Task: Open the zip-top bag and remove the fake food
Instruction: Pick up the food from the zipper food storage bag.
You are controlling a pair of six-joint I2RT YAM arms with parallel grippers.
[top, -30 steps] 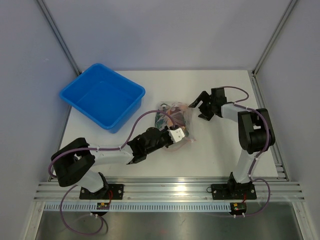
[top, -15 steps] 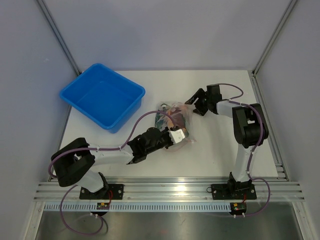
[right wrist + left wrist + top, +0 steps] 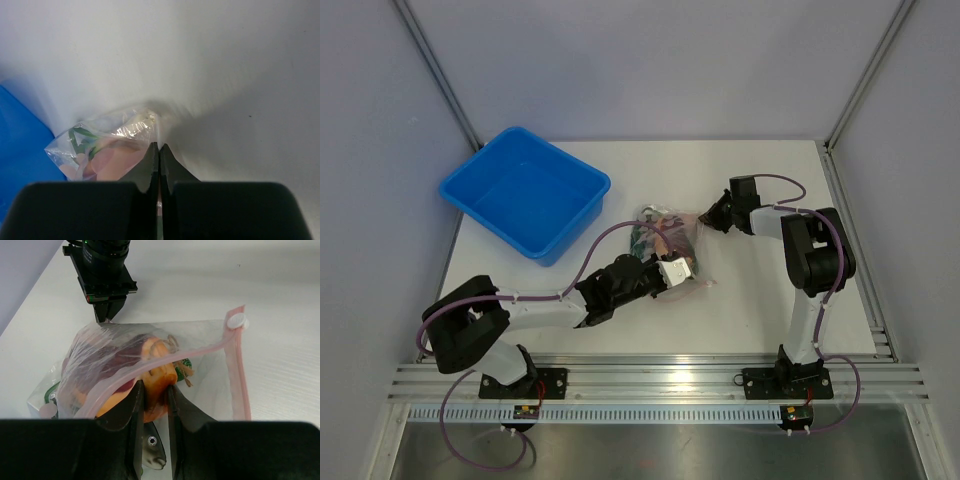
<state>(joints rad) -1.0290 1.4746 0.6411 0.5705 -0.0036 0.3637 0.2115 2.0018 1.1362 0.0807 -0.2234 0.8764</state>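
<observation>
The bag (image 3: 670, 238) lies in the middle of the table (image 3: 750, 300), to the right of the blue bin (image 3: 525, 192), and the food (image 3: 155, 372) is inside it. The left gripper (image 3: 153, 388) is clamped on an orange piece of the food. The right gripper (image 3: 159, 148) has its jaws pressed together at the far edge of the bag. Whether plastic is caught between them cannot be told.

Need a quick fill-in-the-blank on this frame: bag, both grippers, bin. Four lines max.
The left gripper is closed on a piece of food in the zip-top bag, whose zip strip is ____. The right gripper, at the bag's far edge, has its jaws ____. The fake food lies ____ the bag. The plastic bin is coloured ____.
Missing: pink; shut; inside; blue.
</observation>
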